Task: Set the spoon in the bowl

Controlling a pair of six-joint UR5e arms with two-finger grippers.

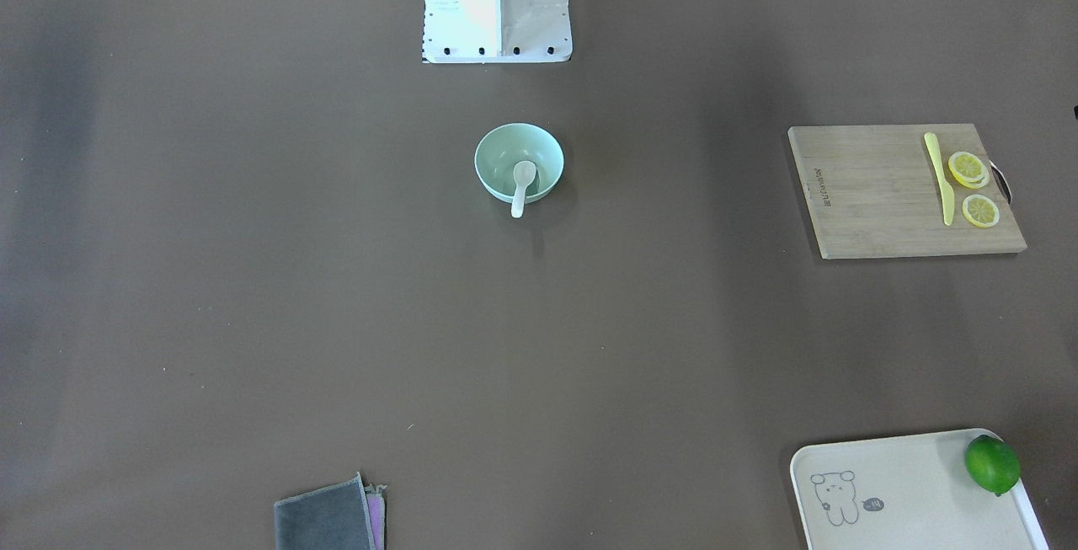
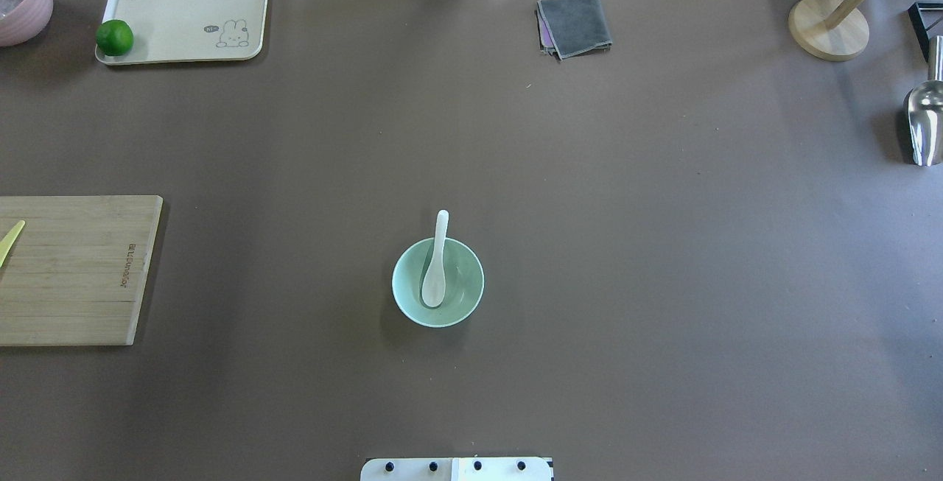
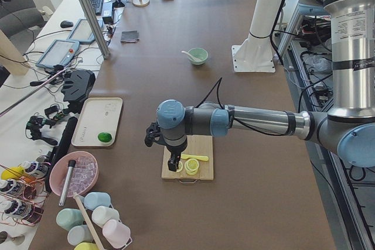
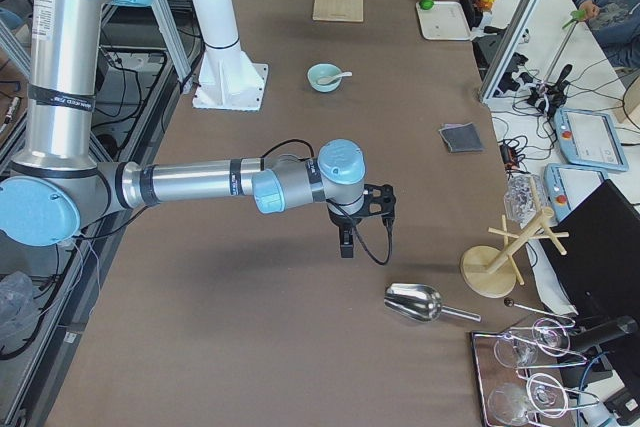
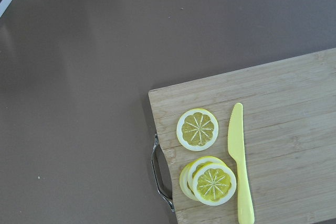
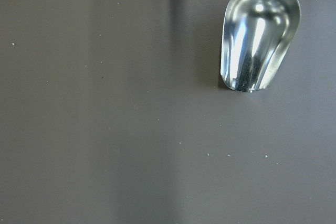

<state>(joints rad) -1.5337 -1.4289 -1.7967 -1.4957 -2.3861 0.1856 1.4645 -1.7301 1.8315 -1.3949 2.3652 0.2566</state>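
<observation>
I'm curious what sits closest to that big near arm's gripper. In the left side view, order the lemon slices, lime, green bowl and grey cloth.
From the left gripper:
1. The lemon slices, just beside it on the cutting board.
2. The lime, on the cream tray.
3. The bowl, mid-table.
4. The grey cloth, farthest up the table.

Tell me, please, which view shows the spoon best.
The overhead exterior view: the spoon shows whole, scoop in the bowl, handle leaning over the rim. The front-facing view shows it too, somewhat smaller. Both side views show it tiny and far; the wrist views miss it.
</observation>
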